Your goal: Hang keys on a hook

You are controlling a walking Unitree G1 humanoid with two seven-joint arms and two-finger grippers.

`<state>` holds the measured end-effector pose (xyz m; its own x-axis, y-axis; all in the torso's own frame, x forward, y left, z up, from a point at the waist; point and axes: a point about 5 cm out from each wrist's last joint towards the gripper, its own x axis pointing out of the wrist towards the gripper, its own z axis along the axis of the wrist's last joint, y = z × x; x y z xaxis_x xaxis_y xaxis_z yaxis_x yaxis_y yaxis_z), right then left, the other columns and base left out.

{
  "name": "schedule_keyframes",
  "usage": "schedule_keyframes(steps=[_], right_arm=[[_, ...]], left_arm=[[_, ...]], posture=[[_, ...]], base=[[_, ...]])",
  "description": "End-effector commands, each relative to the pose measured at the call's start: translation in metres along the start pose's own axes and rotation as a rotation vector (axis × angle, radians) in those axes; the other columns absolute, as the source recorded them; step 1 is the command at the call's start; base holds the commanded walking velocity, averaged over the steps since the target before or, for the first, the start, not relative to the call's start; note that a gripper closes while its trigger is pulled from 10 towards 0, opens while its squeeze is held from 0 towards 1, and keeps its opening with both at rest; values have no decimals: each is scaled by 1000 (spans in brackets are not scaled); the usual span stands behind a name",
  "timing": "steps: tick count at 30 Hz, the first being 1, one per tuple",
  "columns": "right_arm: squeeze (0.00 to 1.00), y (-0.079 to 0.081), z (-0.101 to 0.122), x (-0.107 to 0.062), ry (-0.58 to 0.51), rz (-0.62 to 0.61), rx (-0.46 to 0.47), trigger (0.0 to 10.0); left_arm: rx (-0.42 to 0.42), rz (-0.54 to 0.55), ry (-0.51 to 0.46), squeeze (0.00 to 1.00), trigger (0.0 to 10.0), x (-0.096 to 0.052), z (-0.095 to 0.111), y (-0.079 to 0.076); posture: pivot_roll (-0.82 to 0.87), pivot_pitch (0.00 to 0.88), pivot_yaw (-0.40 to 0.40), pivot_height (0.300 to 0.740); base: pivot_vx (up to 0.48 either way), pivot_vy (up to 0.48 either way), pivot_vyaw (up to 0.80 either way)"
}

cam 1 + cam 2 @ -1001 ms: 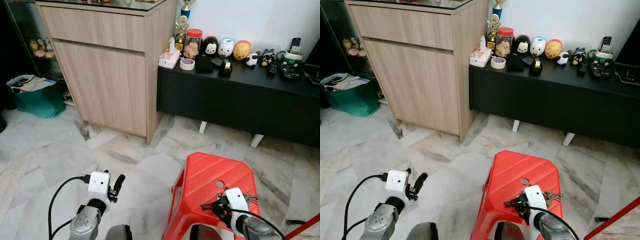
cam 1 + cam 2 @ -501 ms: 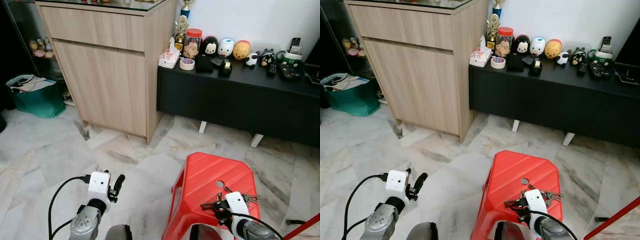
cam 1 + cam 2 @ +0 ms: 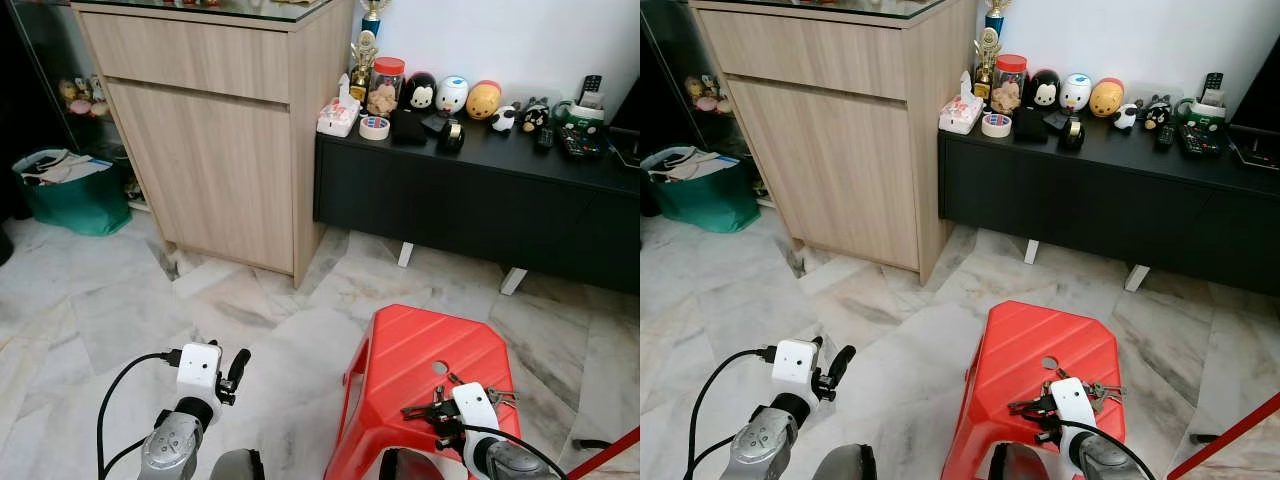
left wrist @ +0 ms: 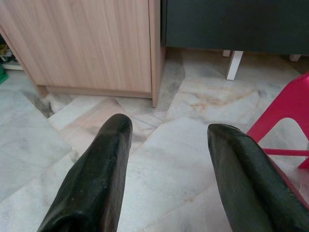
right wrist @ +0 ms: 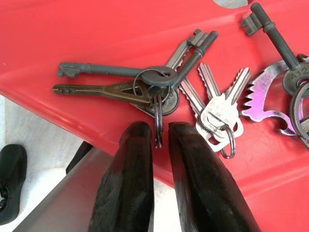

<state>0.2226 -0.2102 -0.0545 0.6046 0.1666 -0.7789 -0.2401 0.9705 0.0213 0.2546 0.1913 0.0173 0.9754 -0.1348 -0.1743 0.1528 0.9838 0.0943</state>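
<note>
Marble floor, red stool (image 3: 425,355) at five o'clock: right gripper (image 5: 159,140) pinches, seemingly, the keys (image 5: 159,87) ring on it; left gripper (image 4: 166,140) spread, idle. Hanging remains.

left claw (image 4: 166,179) spread, right claw (image 5: 161,145) pinched

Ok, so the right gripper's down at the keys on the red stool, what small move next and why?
Probably lift straight up a little. The right gripper looks pinched on the key ring, while the keys lie flat on the red stool; a short lift would test the hold.
</note>
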Motion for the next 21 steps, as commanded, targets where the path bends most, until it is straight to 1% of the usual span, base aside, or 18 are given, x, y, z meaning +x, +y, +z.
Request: schedule_keyframes(steps=[1, 2, 3, 4, 5, 18, 21], right_arm=[[0, -2, 4, 0, -8, -9, 7, 10000], [0, -2, 4, 0, -10, -9, 9, 9216], [0, -2, 4, 0, -13, -11, 8, 3137], [0, -2, 4, 0, -17, -13, 8, 549], [0, -1, 4, 0, -19, -11, 10, 0], [0, 0, 5, 1, -25, -8, 9, 0], [0, 0, 8, 1, -57, -19, 16, 0]], left_arm=[[17, -13, 8, 0, 10000, -2, -3, -1], [17, -14, 8, 0, 10000, -1, -3, -1], [17, -15, 8, 0, 10000, -1, -3, -1], [18, -16, 8, 0, 10000, -1, -3, -1], [19, -17, 8, 0, 10000, -1, -3, -2], [25, -20, 10, 0, 10000, -1, -4, -2], [28, -15, 17, 0, 10000, -3, -5, -1]], posture=[[93, 0, -69, 609], [93, 0, -69, 609], [91, 0, -66, 609], [91, 0, -66, 609], [91, 0, -66, 609], [91, 0, -67, 609], [92, 0, -67, 609]], base=[[0, 0, 0], [0, 0, 0], [0, 0, 0], [0, 0, 0], [0, 0, 0], [0, 0, 0], [0, 0, 0]])
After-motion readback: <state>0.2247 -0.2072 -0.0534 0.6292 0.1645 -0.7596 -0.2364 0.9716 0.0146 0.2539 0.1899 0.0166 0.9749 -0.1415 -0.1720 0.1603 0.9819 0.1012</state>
